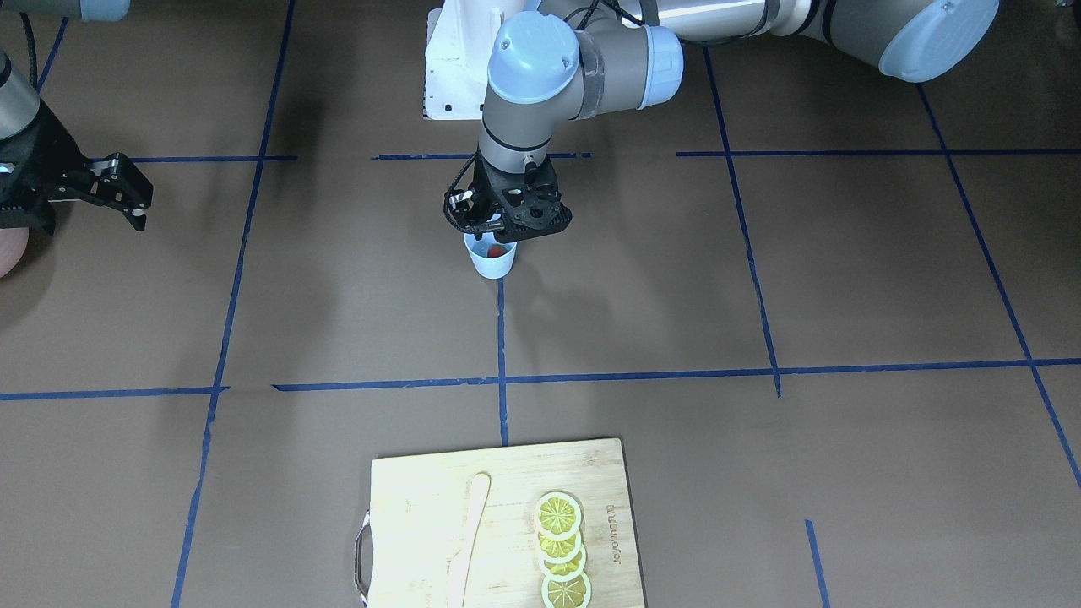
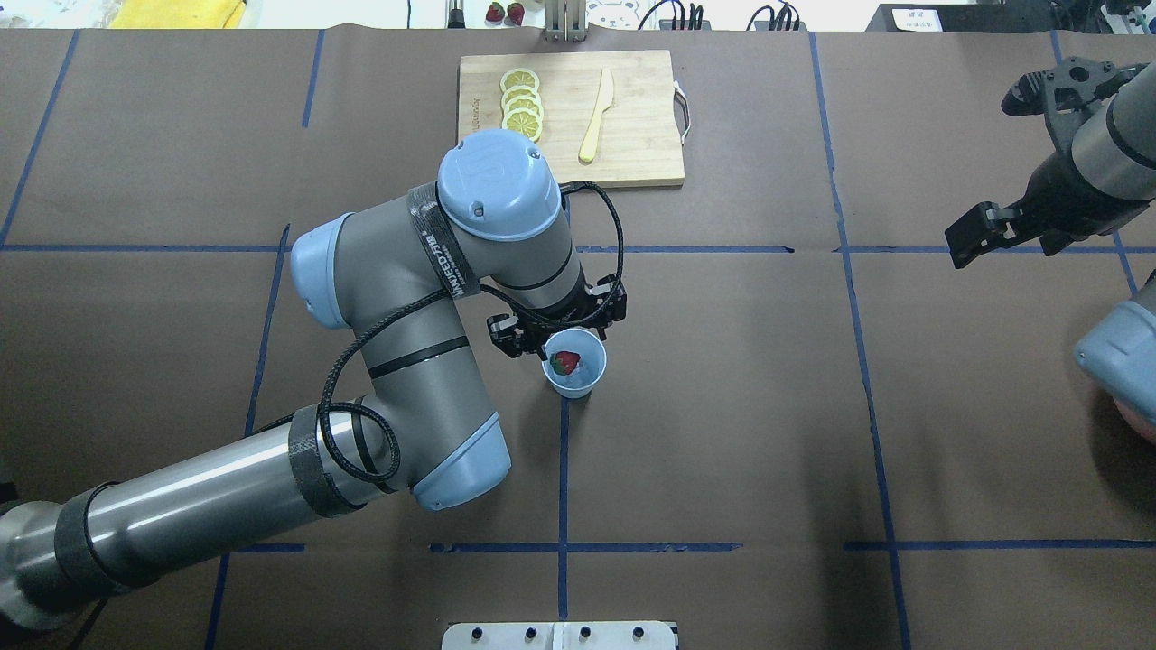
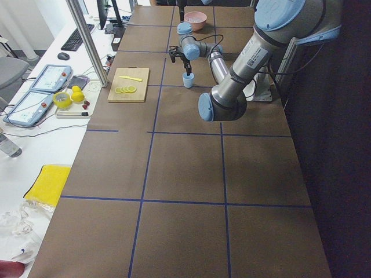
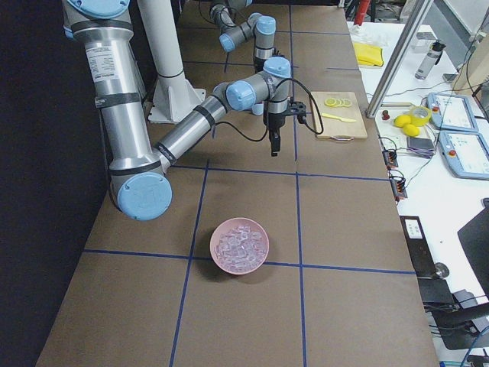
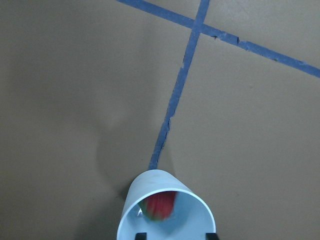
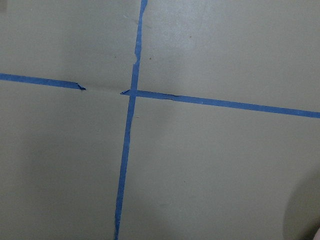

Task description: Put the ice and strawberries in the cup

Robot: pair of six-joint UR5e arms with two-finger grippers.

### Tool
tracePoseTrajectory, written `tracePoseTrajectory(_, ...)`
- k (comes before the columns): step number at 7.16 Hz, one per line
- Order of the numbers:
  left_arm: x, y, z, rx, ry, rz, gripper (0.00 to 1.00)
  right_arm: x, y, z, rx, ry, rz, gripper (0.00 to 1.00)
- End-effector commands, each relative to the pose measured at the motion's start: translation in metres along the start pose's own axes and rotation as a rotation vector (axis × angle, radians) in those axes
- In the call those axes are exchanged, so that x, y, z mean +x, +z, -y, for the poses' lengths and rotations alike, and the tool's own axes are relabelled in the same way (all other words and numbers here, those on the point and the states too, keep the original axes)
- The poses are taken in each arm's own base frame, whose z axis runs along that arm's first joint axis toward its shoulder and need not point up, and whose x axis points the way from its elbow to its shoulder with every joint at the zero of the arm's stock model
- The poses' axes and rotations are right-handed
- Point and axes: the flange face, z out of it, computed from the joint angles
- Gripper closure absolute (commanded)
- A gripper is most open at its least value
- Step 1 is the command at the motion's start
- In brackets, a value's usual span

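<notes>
Light blue cup (image 2: 585, 374): upright on a tape line (image 2: 563, 469), strawberry (image 2: 565, 362) inside
Left gripper (image 2: 557, 336): fingers spread, just above cup rim
Right gripper (image 2: 984, 226): well apart, jaws open
Ice (image 4: 239, 243): in pink bowl (image 4: 218, 258)

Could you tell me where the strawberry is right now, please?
In the overhead view, the strawberry lies inside the cup at mid-table, on a blue tape line, under the open left gripper.
</notes>
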Motion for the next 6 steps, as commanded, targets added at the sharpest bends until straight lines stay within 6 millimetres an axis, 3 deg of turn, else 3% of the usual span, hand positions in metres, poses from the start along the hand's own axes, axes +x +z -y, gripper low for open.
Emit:
tracePoseTrajectory(1,-0.013,-0.014,-0.005,-0.004,0.011,0.008,0.00,0.007,-0.002,0.003,0.004,0.009,-0.003,0.00)
tracePoseTrajectory(3,-0.076,-0.054,0.030,0.043,0.138,0.083,0.00,0.025,-0.003,0.011,0.006,0.008,-0.012,0.00)
tracePoseTrajectory(4,-0.112,-0.076,0.050,0.064,0.190,0.134,0.00,0.044,-0.001,0.015,-0.010,0.007,-0.006,0.00)
tracePoseTrajectory(6,-0.177,-0.116,0.105,0.107,0.294,0.214,0.00,0.119,0.003,0.039,-0.042,-0.019,0.014,0.00)
